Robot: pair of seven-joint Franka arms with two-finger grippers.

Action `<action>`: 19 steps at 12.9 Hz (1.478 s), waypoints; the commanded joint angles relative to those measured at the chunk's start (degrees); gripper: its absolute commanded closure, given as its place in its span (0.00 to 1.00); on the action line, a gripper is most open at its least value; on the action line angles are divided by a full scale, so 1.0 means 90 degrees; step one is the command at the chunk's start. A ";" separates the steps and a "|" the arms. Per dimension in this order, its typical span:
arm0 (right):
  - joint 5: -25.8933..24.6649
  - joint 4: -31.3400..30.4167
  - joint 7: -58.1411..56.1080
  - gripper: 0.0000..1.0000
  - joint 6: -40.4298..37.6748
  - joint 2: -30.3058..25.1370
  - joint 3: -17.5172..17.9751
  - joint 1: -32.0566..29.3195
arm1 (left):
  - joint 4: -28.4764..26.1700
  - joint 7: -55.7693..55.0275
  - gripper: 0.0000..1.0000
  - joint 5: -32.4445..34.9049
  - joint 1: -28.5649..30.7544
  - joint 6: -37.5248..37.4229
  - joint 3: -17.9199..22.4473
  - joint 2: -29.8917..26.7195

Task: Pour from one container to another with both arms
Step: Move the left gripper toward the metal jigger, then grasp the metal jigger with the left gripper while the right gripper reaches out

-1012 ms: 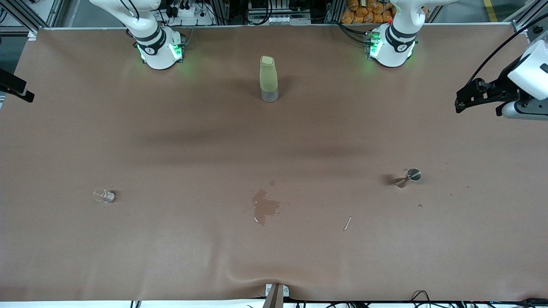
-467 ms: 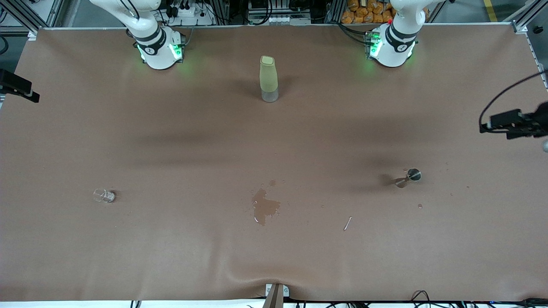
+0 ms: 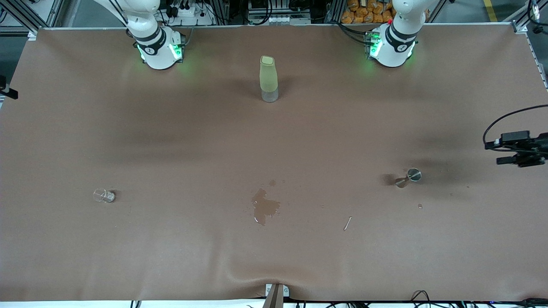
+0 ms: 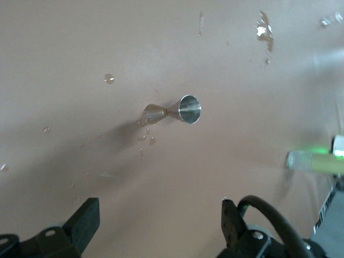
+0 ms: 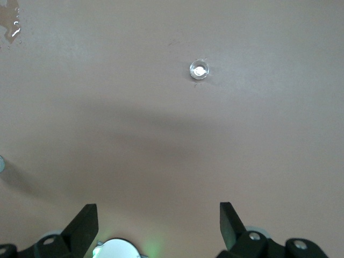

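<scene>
A thin little streak of liquid lies on the brown table [image 3: 171, 256], closest to the front camera. A bit farther back is a wet spill [image 3: 265, 207] near the middle of the table. A small clear glass cup [image 3: 104, 196] stands toward the right arm's end, about as far back as the spill. A shiny metal measuring cup [image 3: 409, 176] stands toward the left arm's end, a little farther back, with small drops around it.

The left gripper [image 4: 158, 228] hangs in the air at the left arm's end of the table, near the edge. Its two fingers [image 4: 86, 219] are wide apart and hold nothing. In its wrist view the metal measuring cup [image 4: 174, 110] sits on the table below it.

The right gripper [image 5: 158, 223] is up high over the right arm's end of the table. Its fingers [image 5: 86, 220] are wide apart too and hold nothing. Its wrist view looks down on the clear glass cup [image 5: 199, 70].

Farthest back, a tall green bottle [image 3: 268, 79] stands upright between the two arm bases.
</scene>
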 commanded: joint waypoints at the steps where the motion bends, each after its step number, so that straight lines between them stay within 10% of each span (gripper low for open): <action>1: 0.0253 -0.0506 -0.1177 0.00 0.0501 -0.0024 0.0084 -0.0649 | 0.0244 0.0937 0.00 -0.0283 0.0038 -0.0042 -0.0085 0.0319; 9: 0.1219 -0.1015 -0.5124 0.00 0.1654 0.0902 0.0084 -0.2086 | 0.0333 0.5673 0.00 -0.1661 0.0321 -0.0032 -0.0085 0.1920; 19: 0.2762 -0.1006 -0.8027 0.00 0.1948 0.2408 0.0094 -0.2341 | 0.0265 0.9788 0.00 -0.3174 0.0048 0.0036 -0.0095 0.3104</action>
